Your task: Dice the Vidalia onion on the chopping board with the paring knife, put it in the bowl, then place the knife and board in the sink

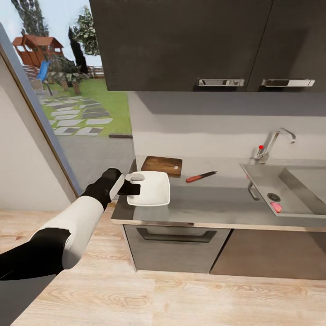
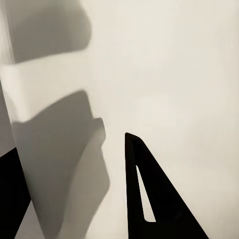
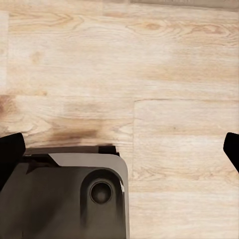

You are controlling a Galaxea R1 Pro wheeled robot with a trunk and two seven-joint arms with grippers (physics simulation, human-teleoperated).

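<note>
left fingers (image 1: 132, 184) | clamped on bowl (image 1: 154, 190) rim | countertop (image 1: 203, 206)

**Daylight from the window side, soft shadows, mild softness throughout**

The head view is bright and evenly lit, daylight entering through the tall glass opening (image 1: 77, 113) at the left. A broad soft shadow lies on the pale grey wall (image 1: 203, 122) under the dark grey upper cabinets (image 1: 181, 45). The smooth grey table (image 1: 213, 203) carries a dull sheen, no hard glare. The render is slightly soft, edges faintly blurred; the outdoor garden looks hazy.

In the left wrist view, the shallow white square bowl (image 2: 174, 74) is close and featureless, crossed by large soft-edged grey shadows; one black finger (image 2: 149, 199) is a silhouette.

The right wrist view shows the light wooden floor (image 3: 149, 74), evenly lit, with a faint dark smudge of shadow.
</note>
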